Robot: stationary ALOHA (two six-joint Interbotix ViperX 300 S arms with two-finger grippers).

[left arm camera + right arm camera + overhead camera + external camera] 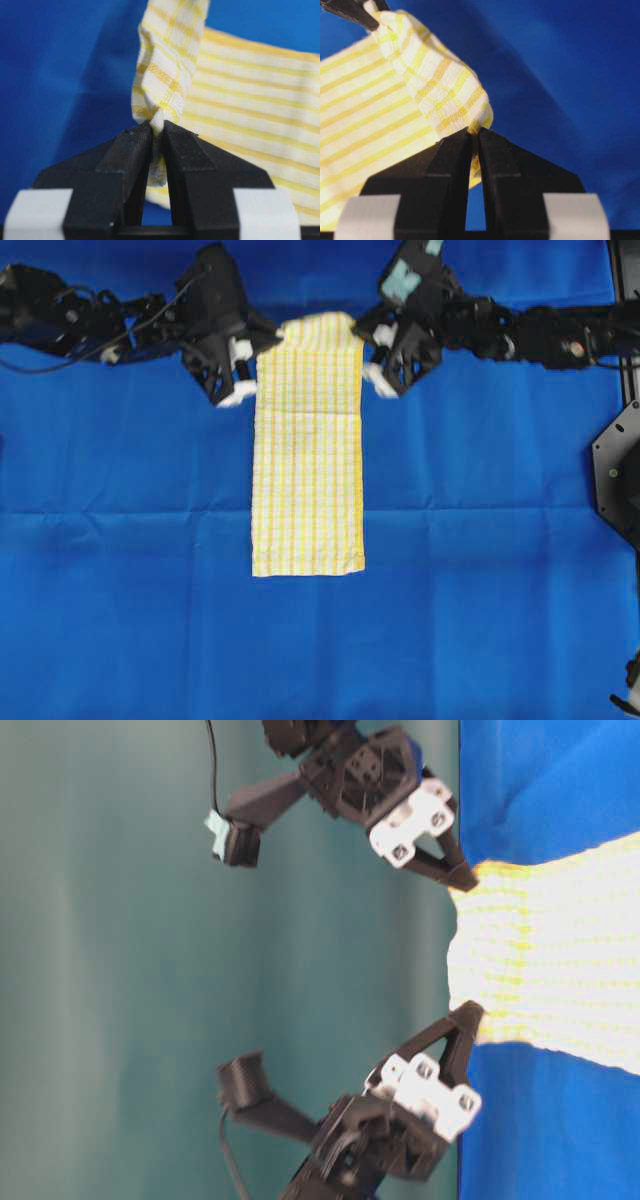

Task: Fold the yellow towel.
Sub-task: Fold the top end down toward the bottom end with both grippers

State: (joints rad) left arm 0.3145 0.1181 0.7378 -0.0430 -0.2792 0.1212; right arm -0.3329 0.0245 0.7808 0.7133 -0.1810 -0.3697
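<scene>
The yellow towel (308,450) lies as a long narrow strip on the blue sheet, running from the far middle toward the near edge. My left gripper (272,338) is shut on its far left corner, which bunches up between the fingers in the left wrist view (158,127). My right gripper (360,332) is shut on its far right corner, pinched at the fingertips in the right wrist view (475,131). Both far corners are lifted a little off the sheet; the table-level view shows the towel (550,955) stretched between the two grippers.
The blue sheet (120,540) covers the whole table. A black mount (618,475) stands at the right edge. Both arms reach in from the far left and far right.
</scene>
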